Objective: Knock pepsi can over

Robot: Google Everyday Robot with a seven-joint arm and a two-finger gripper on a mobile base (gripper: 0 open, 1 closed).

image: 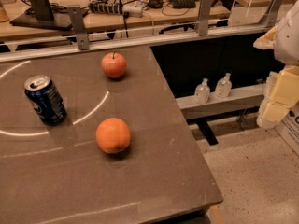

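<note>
Dark blue aluminium pepsi can (45, 100) — upright, near the worktop's (154, 139) left edge. My fingers (276, 99) — off its right edge, spread wide; I'd strike high.

Nothing legible is showing anywhere. The pepsi can (45, 100), standing on the counter (154, 171), is carrying white markings on its blue side, but no word can be made out. The claw (279, 94) is hanging at the right edge, beyond the counter.

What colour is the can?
The pepsi can is dark blue, silver-topped, in the camera view; the pincer is far right.
</note>
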